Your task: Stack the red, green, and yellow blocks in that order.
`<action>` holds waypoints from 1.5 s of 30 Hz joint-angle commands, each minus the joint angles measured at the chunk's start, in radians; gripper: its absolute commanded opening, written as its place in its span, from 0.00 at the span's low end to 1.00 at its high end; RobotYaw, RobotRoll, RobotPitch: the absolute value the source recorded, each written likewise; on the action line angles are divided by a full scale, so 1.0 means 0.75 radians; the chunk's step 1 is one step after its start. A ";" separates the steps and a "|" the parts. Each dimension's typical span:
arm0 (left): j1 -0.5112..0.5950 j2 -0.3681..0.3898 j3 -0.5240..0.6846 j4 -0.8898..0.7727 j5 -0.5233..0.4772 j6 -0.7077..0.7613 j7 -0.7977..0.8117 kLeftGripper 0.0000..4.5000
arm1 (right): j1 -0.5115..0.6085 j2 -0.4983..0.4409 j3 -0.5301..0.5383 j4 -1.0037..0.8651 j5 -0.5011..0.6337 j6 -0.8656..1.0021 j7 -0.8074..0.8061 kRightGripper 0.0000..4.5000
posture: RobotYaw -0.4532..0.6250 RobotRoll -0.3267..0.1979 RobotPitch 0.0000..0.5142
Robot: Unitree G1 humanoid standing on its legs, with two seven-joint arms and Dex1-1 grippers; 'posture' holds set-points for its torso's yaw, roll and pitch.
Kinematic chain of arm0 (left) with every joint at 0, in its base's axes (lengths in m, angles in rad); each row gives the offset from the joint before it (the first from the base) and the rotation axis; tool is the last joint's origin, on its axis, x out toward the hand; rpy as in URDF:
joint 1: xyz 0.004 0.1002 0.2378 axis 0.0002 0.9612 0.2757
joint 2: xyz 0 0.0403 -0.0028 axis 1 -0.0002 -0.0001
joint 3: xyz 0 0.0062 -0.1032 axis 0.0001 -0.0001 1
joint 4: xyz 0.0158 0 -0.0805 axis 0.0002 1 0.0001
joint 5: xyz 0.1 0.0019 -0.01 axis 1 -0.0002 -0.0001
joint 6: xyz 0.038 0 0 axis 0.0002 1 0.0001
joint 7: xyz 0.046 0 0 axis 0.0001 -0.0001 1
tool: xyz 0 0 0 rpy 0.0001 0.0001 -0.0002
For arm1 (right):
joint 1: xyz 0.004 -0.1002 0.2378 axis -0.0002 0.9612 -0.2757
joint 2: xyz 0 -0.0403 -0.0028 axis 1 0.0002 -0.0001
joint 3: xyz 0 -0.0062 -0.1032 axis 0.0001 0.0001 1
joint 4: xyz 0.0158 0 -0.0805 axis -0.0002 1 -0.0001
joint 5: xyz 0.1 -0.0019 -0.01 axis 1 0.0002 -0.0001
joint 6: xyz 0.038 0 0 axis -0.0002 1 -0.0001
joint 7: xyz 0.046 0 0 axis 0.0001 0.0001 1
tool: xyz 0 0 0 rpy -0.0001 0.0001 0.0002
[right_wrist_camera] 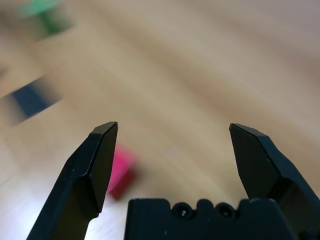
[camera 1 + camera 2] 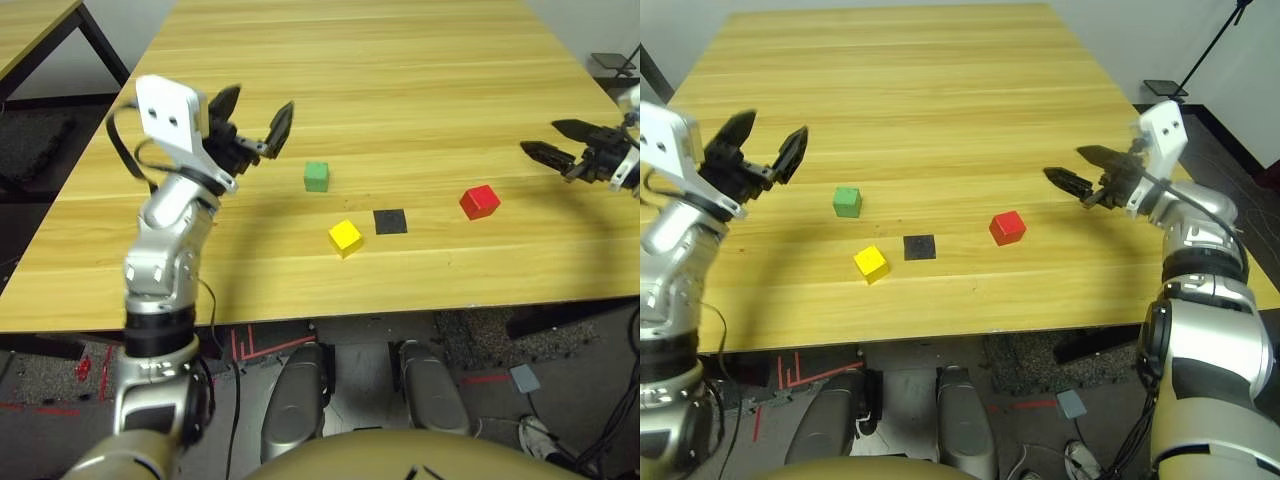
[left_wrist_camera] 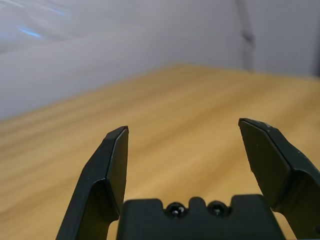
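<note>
Right eye view: small matte red cube, green cube & yellow cube sit apart on the light wooden worktop. Left hand and right hand both spread, empty. Cubes prob. light, rigid; pinch opposite flat faces.

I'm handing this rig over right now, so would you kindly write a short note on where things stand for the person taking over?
Left hand: open, holding nothing, raised above the table to the left of the green block.
Right hand: open, holding nothing, to the right of the red block and pointing toward it.
Blocks: all three lie apart on the table. Green sits farthest left and back, the yellow block nearer the front edge, red to the right. A flat black square patch lies between yellow and red.
Done: nothing stacked.
Left: stack red, green and yellow in that order.
</note>
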 commanded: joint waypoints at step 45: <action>0.097 0.135 -0.297 -0.140 0.105 0.175 -0.288 1.00 | -0.343 0.436 0.579 -0.353 -0.498 0.321 0.216 0.46 | 0.74 0.17 0.16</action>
